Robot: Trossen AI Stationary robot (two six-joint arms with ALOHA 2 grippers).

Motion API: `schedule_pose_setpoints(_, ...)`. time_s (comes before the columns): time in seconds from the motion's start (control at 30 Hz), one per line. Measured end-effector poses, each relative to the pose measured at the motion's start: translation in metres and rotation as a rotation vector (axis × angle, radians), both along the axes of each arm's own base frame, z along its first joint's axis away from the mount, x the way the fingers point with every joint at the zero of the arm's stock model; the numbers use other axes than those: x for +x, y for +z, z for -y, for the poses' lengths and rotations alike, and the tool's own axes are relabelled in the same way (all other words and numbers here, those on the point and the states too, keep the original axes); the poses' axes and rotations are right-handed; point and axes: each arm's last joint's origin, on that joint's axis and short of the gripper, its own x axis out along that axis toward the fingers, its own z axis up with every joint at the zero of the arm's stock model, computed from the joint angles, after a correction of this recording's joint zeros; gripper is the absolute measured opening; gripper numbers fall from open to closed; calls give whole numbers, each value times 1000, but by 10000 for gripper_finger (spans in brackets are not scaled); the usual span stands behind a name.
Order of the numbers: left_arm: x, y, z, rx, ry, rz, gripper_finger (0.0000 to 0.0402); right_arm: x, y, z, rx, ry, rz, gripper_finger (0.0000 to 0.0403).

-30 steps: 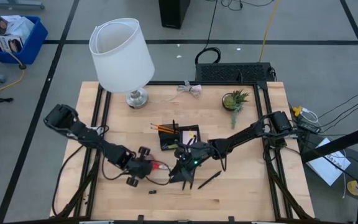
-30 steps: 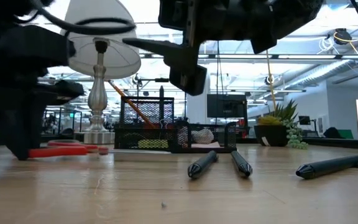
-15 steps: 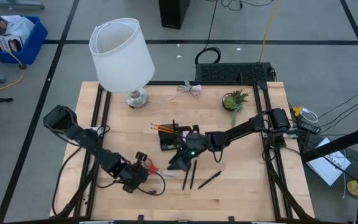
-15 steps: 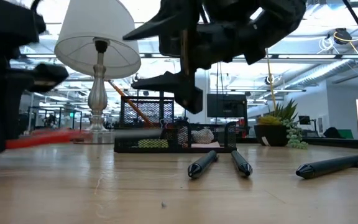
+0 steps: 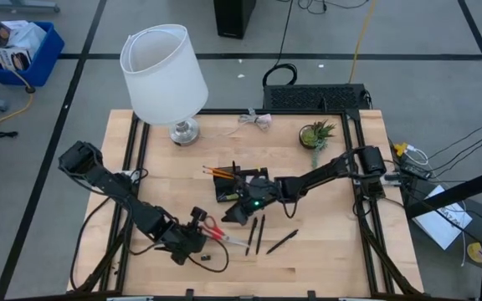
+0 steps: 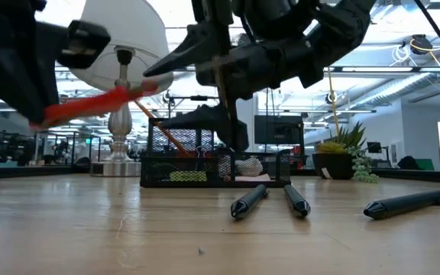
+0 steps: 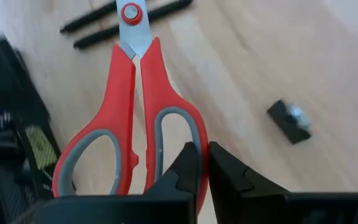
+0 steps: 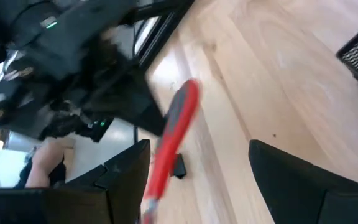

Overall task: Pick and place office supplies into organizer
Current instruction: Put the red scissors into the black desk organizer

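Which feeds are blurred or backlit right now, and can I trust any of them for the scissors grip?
Low view: bright backlight from the room leaves both arms as dark silhouettes, and the scissors are smeared. Right wrist view: heavy motion blur. Left wrist view: sharpest, with the left gripper shut on one handle loop. High view: even light, no glare, but small.

Red scissors with grey-lined handle loops (silver at the blades), black pens on the pale wood table, a black mesh tray, orange pencils, white lampshade.
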Motion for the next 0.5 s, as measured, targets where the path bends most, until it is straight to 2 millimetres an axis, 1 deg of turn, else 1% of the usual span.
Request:
schedule_pose_setpoints(0.1,3,5,1,4,-19,14,17,2,-2,-1,27,14,18,265)
schedule_pose_setpoints(0.27,7,6,-2,3,-5,18,27,5,4,-1,42,17,99,265)
schedule_pose_setpoints(0.37,8,6,-5,2,-7,13,28,7,5,-1,50,12,83,265)
schedule_pose_setpoints(0.5,12,7,-9,21,-17,23,17,8,6,-1,41,14,73,265)
